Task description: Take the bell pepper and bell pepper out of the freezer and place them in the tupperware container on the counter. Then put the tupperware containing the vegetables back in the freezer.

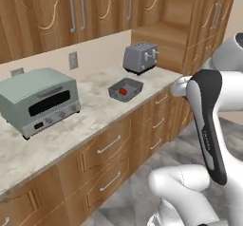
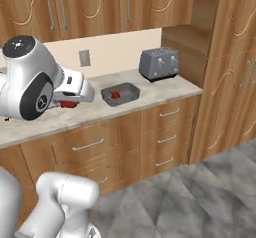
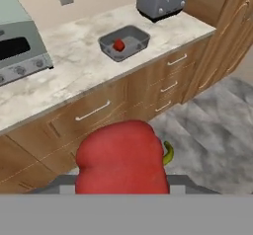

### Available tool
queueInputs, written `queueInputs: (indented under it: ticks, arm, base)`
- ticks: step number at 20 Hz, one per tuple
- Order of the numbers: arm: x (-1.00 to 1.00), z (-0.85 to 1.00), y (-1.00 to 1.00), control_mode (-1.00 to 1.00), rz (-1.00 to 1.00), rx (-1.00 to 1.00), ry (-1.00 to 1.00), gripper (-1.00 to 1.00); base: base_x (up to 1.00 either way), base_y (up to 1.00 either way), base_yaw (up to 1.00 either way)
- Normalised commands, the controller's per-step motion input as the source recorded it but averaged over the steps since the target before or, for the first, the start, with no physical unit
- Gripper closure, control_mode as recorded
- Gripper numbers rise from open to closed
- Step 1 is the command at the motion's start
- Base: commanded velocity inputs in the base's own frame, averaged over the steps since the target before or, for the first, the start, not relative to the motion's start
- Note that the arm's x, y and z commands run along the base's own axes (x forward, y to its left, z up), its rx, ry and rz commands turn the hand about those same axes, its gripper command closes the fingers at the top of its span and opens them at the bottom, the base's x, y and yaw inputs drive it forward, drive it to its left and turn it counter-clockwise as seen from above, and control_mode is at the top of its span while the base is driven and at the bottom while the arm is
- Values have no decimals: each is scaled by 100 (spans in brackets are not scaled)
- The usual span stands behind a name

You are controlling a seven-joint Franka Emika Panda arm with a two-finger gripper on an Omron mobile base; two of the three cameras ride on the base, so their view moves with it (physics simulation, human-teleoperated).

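- I have the second pepper point(image 3: 121, 157) in the claw point(image 2: 70, 103); in the hand view it sits big and red right at the fingers, green stem stub poking out to one side, so I read the jaws as closed around it at a middling width
- The tub point(image 1: 125, 89) sits on the counter point(image 1: 85, 116), just in front of the toaster point(image 1: 140, 57) and well to the side of the toaster oven point(image 1: 38, 99)
- One pepper point(image 1: 123, 91) already lies inside the tub, roughly mid-floor
- The hand is well short of the tub, out over the floor on the near side of the drawers, so I judge the step in hand as carrying this pepper across to the tub
- To do it well I want to come in high over the counter edge, not level with it, so the pepper doesn't clip the stone lip
- I'd centre over a bare part of the tub floor beside the pepper already there, not on top of it
- Lower close to the rim before letting go; a round pepper dropped from height may bounce out
- Keep clear of the toaster on the way in
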Motion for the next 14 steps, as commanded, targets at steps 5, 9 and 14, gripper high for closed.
queueInputs:
  ticks: [5,9,14]
  arm:
    - [0,0,0,100,0,0,0,100]
    - [0,0,0,100,0,0,0,100]
    - [0,0,0,100,0,0,0,100]
  base:
    - [100,-59,4]
    - [100,-54,32]
    - [88,-51,58]
